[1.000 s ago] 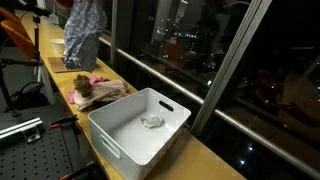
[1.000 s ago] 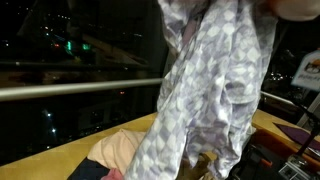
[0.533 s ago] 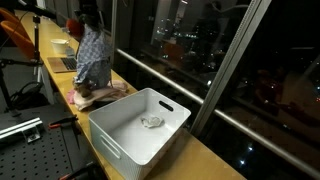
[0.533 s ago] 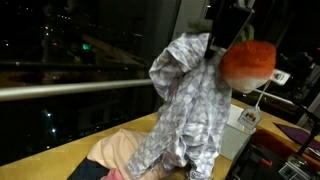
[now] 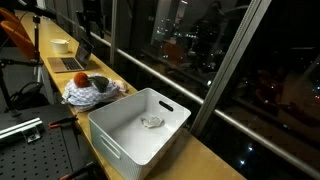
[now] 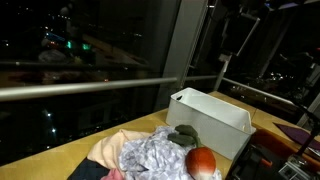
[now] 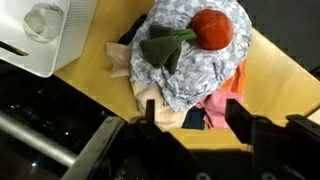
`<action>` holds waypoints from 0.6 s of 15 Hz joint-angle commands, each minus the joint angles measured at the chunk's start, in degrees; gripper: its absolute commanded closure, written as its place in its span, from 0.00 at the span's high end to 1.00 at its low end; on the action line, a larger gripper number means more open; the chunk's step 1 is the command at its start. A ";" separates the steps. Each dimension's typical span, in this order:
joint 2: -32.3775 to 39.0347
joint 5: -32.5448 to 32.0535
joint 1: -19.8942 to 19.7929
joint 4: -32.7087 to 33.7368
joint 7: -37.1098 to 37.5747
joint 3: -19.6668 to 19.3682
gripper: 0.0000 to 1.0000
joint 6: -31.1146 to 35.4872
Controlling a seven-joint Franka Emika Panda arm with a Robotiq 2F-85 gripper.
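My jaws are spread wide with nothing between them. In the wrist view both fingers (image 7: 150, 125) sit at the bottom of the picture, hanging above the clothes pile and not touching it.

Right under me is a grey-and-white patterned cloth (image 7: 195, 70), lying crumpled on top of the pile. It shows in both exterior views too (image 5: 82, 92) (image 6: 160, 155). A red soft toy vegetable sits on the cloth, and joined to it are its dark green stem and leaves.

Sticking out from under the patterned cloth are a beige garment (image 7: 125, 65) on the bin side and a pink garment (image 7: 222, 100) on the other.

The whole heap is on a long narrow wooden worktop (image 5: 205, 160) that runs along a dark window, and it covers most of the worktop's width.

Just beside the pile is a white plastic bin (image 5: 125, 140), near it but not touching as far as I can tell. A small crumpled white rag (image 5: 152, 121) lies on the bin's floor.

Past the pile, away from the bin, there's an open laptop (image 5: 72, 62). Further along the same worktop is a white bowl (image 5: 61, 44).
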 commanded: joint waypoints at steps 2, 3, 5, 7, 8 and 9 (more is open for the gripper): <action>-8.24 5.11 -4.14 -4.75 -7.15 -5.67 1.00 0.89; -9.50 5.79 -5.32 -5.62 -8.75 -7.39 1.00 0.99; -11.25 6.16 -7.85 -6.51 -12.41 -11.23 1.00 1.02; -11.78 6.61 -10.51 -6.62 -17.49 -15.59 1.00 1.69; -11.11 7.21 -11.76 -6.10 -20.36 -17.84 1.00 2.10; -9.45 7.96 -12.59 -5.20 -22.25 -19.43 1.00 3.09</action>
